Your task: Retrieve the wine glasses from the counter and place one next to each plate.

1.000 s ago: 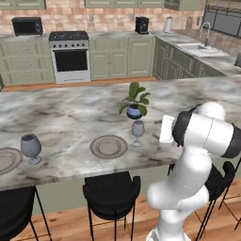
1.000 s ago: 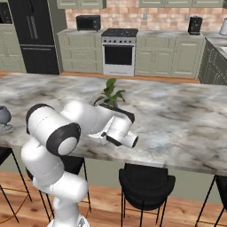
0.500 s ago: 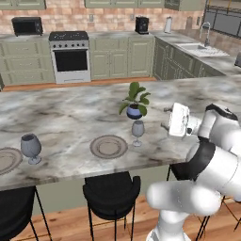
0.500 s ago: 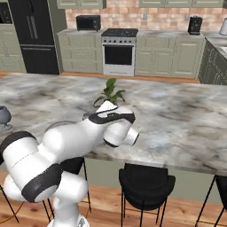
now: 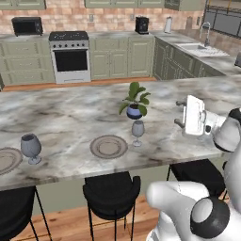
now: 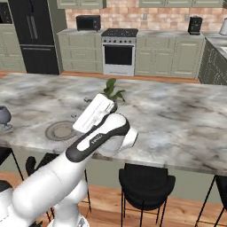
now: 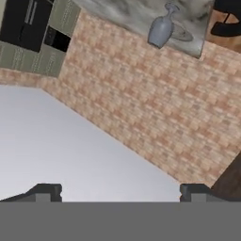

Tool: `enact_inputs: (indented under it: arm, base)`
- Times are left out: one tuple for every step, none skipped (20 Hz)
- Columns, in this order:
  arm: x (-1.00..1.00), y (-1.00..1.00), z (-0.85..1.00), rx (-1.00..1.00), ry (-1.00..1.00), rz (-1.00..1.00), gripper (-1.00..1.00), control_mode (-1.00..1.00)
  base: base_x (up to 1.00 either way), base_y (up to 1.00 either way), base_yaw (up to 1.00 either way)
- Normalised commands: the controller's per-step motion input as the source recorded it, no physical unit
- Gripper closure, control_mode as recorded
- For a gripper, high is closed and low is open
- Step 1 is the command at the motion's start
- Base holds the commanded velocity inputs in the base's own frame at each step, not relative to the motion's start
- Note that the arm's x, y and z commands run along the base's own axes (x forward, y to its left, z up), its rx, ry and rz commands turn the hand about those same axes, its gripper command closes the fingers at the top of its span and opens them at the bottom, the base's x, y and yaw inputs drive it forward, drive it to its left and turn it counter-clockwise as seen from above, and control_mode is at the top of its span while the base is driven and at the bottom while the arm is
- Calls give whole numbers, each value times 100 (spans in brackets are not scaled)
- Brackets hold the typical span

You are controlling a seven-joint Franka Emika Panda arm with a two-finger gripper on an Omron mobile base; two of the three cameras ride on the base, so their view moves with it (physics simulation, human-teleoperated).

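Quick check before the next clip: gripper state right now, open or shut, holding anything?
Gripper: open, fingertips far apart with nothing between them; holding nothing.

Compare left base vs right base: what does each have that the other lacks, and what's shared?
Left base alone: the smaller wine glass right of the middle plate, a second plate at the left edge, the sink.
Right base alone: the black fridge.
Shared: marble counter, potted plant, darker wine glass, stove, and the gripper, empty, fingers apart.
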Motion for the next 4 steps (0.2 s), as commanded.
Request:
enact_inputs:
  arm:
    - [-100,11,48,0,-5,7,-100,-100]
    - [-100,17,41,0,-3,10,-100,-100]
    - [-100,19,34,-4,-4,15,-100,-100]
    - [-100,16,34,-8,-7,16,-100,-100]
  base:
    - [0,0,0]
    - [0,0,0]
    - [0,0,0]
    - [0,0,0]
